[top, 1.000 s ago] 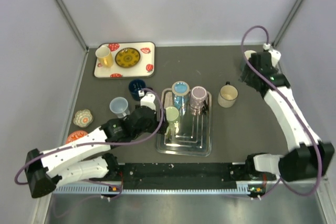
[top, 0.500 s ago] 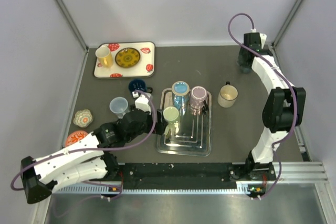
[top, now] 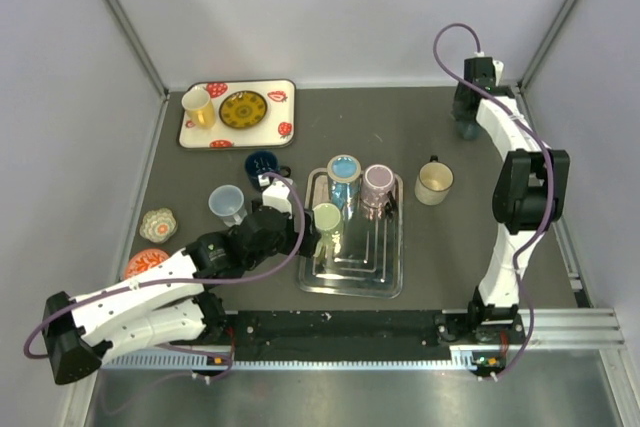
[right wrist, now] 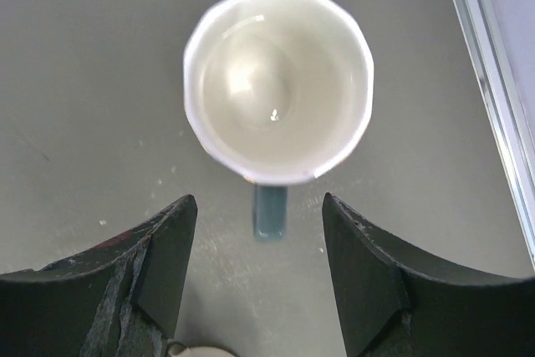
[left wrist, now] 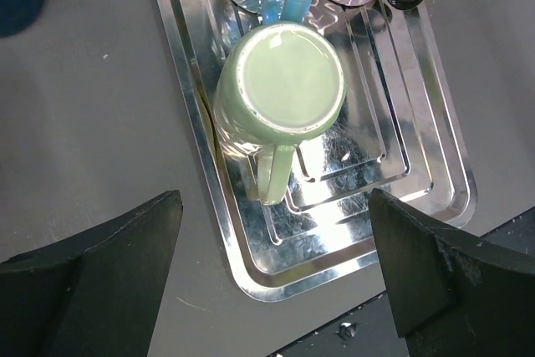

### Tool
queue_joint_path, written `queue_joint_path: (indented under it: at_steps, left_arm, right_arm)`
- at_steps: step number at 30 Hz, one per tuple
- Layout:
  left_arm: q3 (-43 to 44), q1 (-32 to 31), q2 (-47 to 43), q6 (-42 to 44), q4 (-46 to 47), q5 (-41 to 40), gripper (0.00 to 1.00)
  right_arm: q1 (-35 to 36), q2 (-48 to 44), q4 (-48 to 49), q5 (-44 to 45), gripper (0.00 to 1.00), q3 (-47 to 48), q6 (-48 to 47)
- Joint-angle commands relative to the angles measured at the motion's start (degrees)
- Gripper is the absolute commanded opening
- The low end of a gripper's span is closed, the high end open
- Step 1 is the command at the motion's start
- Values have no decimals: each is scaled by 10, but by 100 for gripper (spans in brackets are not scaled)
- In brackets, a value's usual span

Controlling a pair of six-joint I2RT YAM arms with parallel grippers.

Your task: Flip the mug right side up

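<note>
A pale green mug (left wrist: 280, 81) stands on the silver tray (left wrist: 435, 165), handle toward my left gripper; I cannot tell whether its mouth or its base faces up. My left gripper (left wrist: 276, 206) hangs open just behind the handle, touching nothing, and shows beside the green mug (top: 327, 215) in the top view. At the far right corner a white-lined mug (right wrist: 278, 81) with a teal handle stands mouth up. My right gripper (right wrist: 259, 206) is open above it, its fingers either side of the handle, and hides most of the mug (top: 467, 130) in the top view.
A blue mug (top: 343, 169) and a pink mug (top: 378, 182) share the silver tray. A cream mug (top: 434, 183) sits to its right. A dark blue cup (top: 262, 165), a light blue cup (top: 227, 202) and two small dishes (top: 158, 222) lie left. A strawberry tray (top: 280, 129) is at the back left.
My left gripper opened a little wider and stayed behind the green mug's handle. My right arm swung to the back right corner over the teal-handled mug.
</note>
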Motion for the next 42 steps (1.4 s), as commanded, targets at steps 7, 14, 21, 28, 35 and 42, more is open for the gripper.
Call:
queue_joint_path:
  at_steps: [7,14,21,28,35,42]
  left_arm:
    - [7,-1,8,7,22,-12,98]
    - [10,-1,21,13,31,-10,98]
    - [9,-1,39,10,46,8,98]
    - [9,-1,41,11,50,13,98]
    - [8,-1,49,10,55,18,98]
    - [5,-1,48,8,55,16,98]
  right_arm:
    - [-4,58,-8,7,61,92,1]
    - [-6,72,-16,4,59,103,8]
    - [-7,63,-17,-4,62,70,25]
    - [-7,47,-4,-13,67,45,34]
    - [-8,51,-1,-14,66,40,37]
    - [-11,65,-5,-15,60,60,35]
